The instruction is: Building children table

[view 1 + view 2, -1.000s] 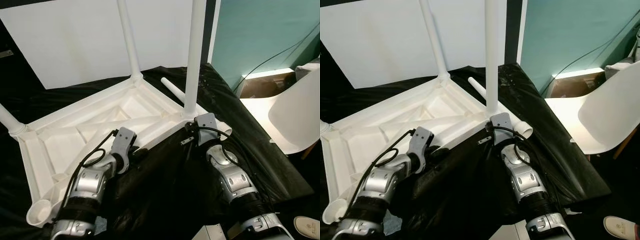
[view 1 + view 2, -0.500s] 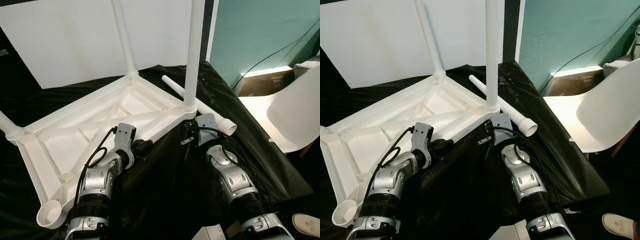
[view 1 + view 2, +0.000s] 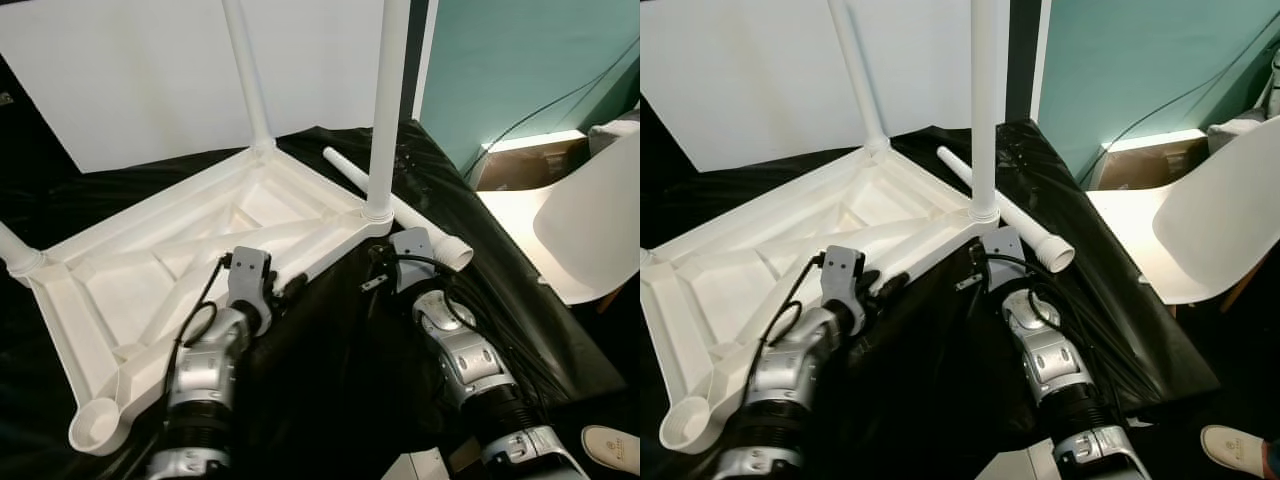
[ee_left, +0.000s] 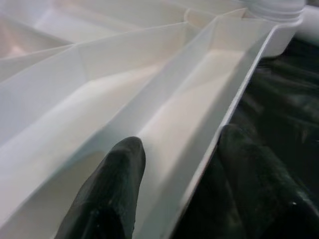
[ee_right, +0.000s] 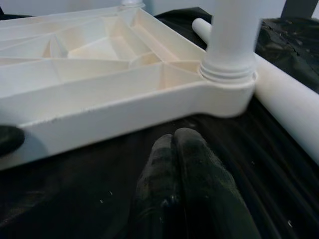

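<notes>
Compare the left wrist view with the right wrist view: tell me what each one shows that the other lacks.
Left wrist view: the left tool open, its fingers straddling the rim of the upturned white table top, one inside, one outside on the black sheet.

Right wrist view: the right tool shut, over the sheet short of the table's edge, a screwed-in leg and a loose leg lying beside it.

Both: the ribbed underside and black sheet.
</notes>
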